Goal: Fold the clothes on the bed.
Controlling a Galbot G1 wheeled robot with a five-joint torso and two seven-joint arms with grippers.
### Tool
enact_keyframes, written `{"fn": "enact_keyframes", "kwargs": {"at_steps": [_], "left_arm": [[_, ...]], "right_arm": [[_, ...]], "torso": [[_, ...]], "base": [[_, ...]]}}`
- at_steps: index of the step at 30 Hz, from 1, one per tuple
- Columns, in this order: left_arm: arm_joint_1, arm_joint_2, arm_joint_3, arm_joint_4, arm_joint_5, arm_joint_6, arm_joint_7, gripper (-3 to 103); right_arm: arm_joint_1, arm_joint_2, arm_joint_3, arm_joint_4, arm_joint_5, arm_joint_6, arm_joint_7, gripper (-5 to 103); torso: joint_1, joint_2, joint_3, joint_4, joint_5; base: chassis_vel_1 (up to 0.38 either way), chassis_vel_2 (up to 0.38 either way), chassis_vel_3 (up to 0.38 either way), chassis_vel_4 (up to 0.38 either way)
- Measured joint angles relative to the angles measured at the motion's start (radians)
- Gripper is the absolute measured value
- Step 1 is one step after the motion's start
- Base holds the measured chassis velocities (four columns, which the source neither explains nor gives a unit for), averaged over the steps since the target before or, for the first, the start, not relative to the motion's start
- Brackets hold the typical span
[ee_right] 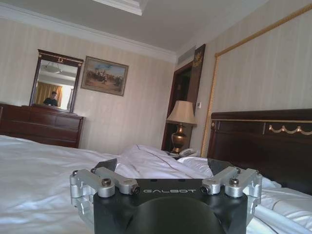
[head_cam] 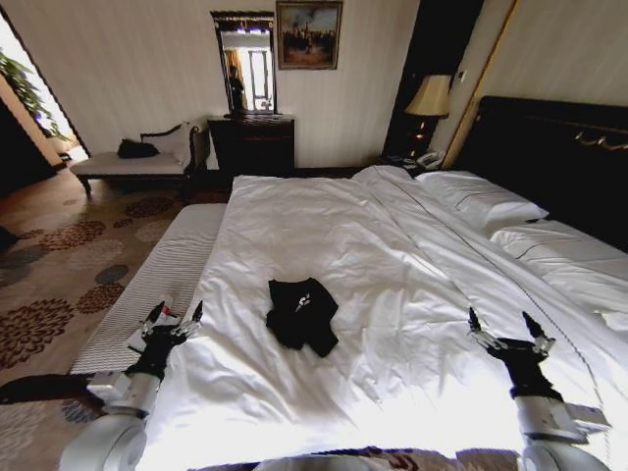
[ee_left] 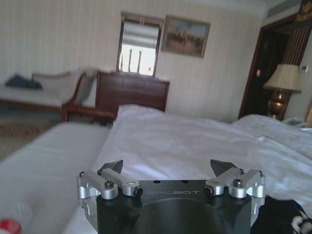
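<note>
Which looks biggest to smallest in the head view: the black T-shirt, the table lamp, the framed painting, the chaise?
1. Chaise
2. Black T-shirt, though it lies nearer the camera
3. Framed painting
4. Table lamp

The painting and T-shirt look close in size.

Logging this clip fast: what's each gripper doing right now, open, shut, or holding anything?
Left gripper: open, empty, at the bed's left edge, apart from the black T-shirt.
Right gripper: open, empty, over the duvet.
</note>
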State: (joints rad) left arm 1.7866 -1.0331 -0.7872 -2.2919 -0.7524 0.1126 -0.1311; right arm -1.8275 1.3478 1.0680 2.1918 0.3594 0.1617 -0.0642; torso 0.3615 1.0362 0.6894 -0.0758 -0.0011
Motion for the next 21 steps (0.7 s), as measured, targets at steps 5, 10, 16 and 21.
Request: {"fn": "enact_keyframes", "kwargs": {"at_steps": [5,10,16,21], "left_arm": [[-0.055,0.115,-0.008,0.052,-0.162,0.054,-0.05,100],[-0.206,0.253,0.042,0.11,-0.336,0.119,-0.169,100],[-0.365,0.319,0.281,0.177,-0.322,0.148,-0.237,100],[-0.653,0.323,0.525,0.288,-0.393,0.166,-0.29,100]], "right_arm": [[0.0,-0.013,-0.035,-0.015,-0.018,-0.001,0.0,100],[0.011,-0.029,-0.067,-0.036,-0.035,-0.004,0.001,100],[0.012,-0.024,-0.074,-0.038,-0.044,-0.01,0.002,100],[0.014,-0.026,-0.081,-0.04,-0.05,-0.019,0.005,100]], "torso": [[0.0,0.0,0.0,0.0009,0.0003],[0.0,0.0,0.0,0.0004,0.0007],[0.0,0.0,0.0,0.0003,0.0001],[0.0,0.0,0.0,-0.0002,0.0006]], "base": [[0.0,0.0,0.0,0.0],[0.0,0.0,0.0,0.0],[0.0,0.0,0.0,0.0],[0.0,0.0,0.0,0.0]]}}
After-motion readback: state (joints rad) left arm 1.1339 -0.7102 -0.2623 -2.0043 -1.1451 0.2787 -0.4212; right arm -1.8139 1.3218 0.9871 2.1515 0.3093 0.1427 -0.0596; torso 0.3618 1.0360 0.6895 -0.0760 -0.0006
